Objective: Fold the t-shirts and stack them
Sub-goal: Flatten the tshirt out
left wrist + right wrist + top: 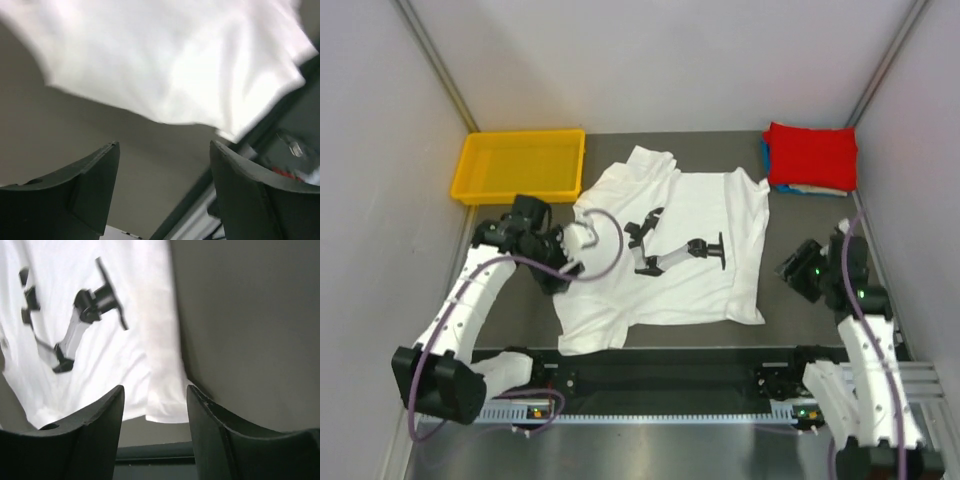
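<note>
The white t-shirt [710, 290] lies spread across the middle of the top view, on the dark table [785, 225]. It is mostly flat but rumpled along its left side, and a black-and-white arm figure [665, 250] at its centre looks like a print. The other t-shirts are already folded in the upper right of that frame, with the red one [810, 155] on top, a blue edge [763, 150] at its left and a sliver of cream [810, 190] below. The yellow tray [525, 134] sits in the upper left. The left gripper [568, 265] hangs at the shirt's left border. In its wrist view the left gripper [165, 150] is spread wide and holds nothing, with bare table between the fingers and the cloth edge beyond them. The right gripper [795, 265] is just off the shirt's right border, and in its own view [155, 390] the fingers are likewise apart and empty, framing the hem corner. The first fold does not appear to have started. The main risk is a shallow or uneven pinch: if one side takes only the top layer, or one arm lifts ahead of the other, the cloth would drag and the fold would come out skewed. The left wrist view is too blurred to say how the cloth is layered there, so a bunched grab on that side seems likely. The shirt's lower edge also lies near the rail [660, 355] at the bottom of the frame and could catch there.
</note>
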Controlling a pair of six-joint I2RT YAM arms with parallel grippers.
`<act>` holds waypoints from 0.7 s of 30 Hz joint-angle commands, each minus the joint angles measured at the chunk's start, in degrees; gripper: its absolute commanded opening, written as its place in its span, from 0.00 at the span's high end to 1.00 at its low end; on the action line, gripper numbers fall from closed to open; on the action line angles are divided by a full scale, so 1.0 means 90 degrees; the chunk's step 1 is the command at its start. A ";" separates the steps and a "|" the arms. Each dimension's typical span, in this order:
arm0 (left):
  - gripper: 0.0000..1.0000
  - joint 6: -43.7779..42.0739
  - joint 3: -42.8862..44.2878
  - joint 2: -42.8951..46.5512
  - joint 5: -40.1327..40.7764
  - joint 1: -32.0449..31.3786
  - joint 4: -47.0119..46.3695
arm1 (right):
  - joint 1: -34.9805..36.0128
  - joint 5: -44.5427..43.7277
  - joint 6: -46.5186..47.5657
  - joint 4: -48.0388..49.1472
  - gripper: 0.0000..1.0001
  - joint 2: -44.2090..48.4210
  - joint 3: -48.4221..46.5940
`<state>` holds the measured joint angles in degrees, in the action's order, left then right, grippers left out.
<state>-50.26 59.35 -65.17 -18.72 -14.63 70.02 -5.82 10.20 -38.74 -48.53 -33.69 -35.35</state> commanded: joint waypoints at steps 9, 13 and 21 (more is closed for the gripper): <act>0.22 0.3132 0.0591 -0.2816 0.1515 0.1000 -0.3561 | 0.3879 -0.1328 0.0916 0.0607 0.45 -0.4009 -0.1307; 0.23 0.3133 0.0496 -0.3451 0.1571 0.1050 -0.3765 | 0.4113 -0.1251 0.0711 0.1152 0.49 -0.4663 -0.1004; 0.72 0.2958 0.0261 -0.4321 0.1368 0.1030 -0.4216 | 0.4339 -0.1630 0.0467 0.1194 0.90 -0.5377 -0.1081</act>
<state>-23.05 62.54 -100.68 -6.33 -5.32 36.47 32.45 -0.89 -33.01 -38.83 -80.84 -43.16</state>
